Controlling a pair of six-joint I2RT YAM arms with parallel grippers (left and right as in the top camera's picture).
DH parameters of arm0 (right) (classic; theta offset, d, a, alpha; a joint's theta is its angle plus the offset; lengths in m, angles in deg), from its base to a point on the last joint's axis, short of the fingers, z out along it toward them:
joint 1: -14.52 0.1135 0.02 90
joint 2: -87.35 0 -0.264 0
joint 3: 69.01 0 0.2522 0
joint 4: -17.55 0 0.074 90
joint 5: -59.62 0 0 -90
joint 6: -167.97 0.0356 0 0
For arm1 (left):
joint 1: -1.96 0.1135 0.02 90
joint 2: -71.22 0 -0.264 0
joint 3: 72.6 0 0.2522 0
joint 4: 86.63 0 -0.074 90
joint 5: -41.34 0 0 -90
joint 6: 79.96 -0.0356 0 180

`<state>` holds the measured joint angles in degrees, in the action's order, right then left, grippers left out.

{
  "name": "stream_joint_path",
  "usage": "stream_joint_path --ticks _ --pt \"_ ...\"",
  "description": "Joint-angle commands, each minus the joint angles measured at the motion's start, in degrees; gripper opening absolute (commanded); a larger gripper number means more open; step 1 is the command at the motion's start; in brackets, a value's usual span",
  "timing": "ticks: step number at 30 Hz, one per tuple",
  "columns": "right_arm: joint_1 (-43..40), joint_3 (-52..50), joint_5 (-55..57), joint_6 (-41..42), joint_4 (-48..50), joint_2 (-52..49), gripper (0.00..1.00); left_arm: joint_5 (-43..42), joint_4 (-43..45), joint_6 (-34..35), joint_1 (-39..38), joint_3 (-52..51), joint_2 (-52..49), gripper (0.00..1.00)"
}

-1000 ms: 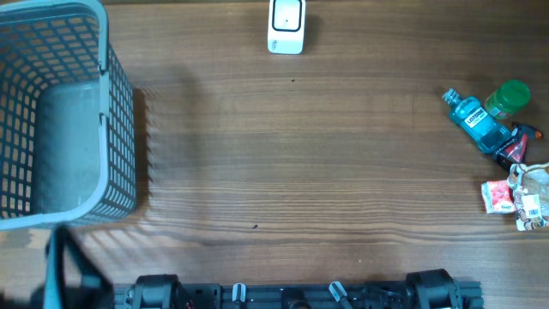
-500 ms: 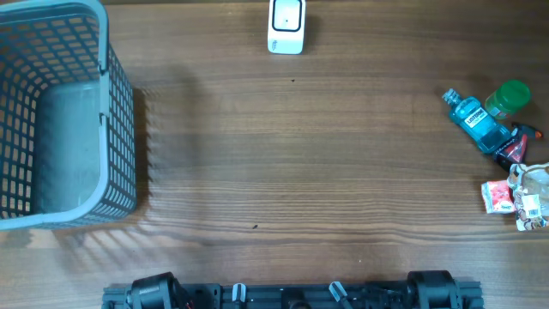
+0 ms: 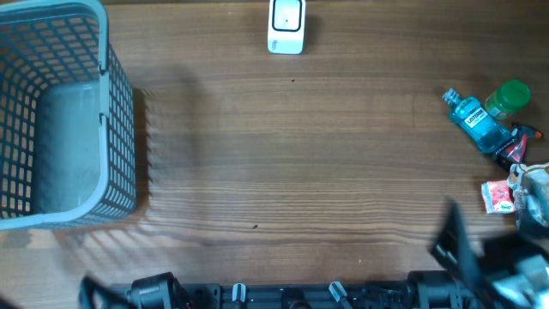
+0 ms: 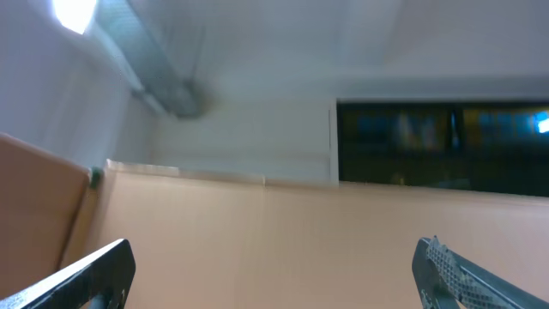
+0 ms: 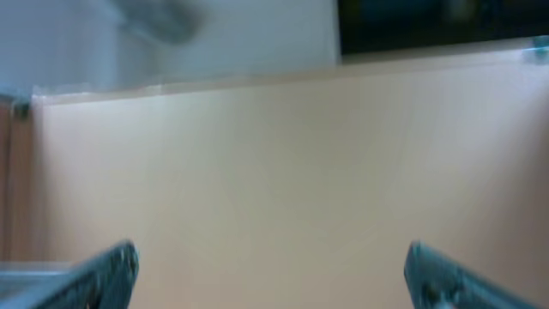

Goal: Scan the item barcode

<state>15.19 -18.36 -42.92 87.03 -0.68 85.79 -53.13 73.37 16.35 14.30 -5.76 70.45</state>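
Blue bottle [image 3: 477, 122] lies ahead of my right gripper [image 5: 270, 262], neck pointing away and leftward; this gripper stands wide, empty. My left gripper [image 4: 276, 262], wide too, is much farther, so right should reach.

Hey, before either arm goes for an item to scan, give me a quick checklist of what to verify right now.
1. Left gripper, fingers apart with nothing between them: ok.
2. Right gripper, fingers apart with nothing between them: ok.
3. White box-shaped barcode scanner unobstructed: ok.
4. Blue plastic mouthwash bottle uncovered by any arm: ok.
5. Barcode on that bottle facing up: cannot tell.
6. Grey plastic mesh basket has room: ok.
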Motion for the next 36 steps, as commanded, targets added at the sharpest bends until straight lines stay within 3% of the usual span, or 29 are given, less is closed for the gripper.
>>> stream_joint_path --ticks 1,4,12,17,25,32,36 --pt "-0.3 -15.1 -4.9 -0.8 18.1 -0.1 1.0 -2.1 2.1 0.3 -0.1 -7.4 0.3 1.0" --pt "-0.3 -25.7 -0.2 -1.5 31.3 -0.1 1.0 -2.1 6.3 0.3 -0.1 -13.5 0.3 1.0" --pt "-0.3 -36.5 5.9 -4.3 32.3 -0.1 1.0 -4.6 13.9 0.3 -0.1 -24.5 0.3 1.0" --pt "-0.3 -36.6 7.0 -4.5 27.9 -0.1 1.0 -6.5 15.7 0.3 -0.1 -27.4 0.3 1.0" --pt "-0.3 -36.6 7.6 -4.5 4.9 -0.1 1.0 -7.8 11.6 0.6 -0.1 -27.7 0.3 1.0" --pt "-0.3 -36.5 8.1 -4.5 4.4 -1.2 1.0 -14.2 8.3 0.5 -0.1 -27.7 0.3 1.0" --pt "-0.3 -36.5 8.1 -4.5 4.4 -1.2 1.0 -7.5 3.2 -2.1 -0.1 -27.7 0.3 1.0"
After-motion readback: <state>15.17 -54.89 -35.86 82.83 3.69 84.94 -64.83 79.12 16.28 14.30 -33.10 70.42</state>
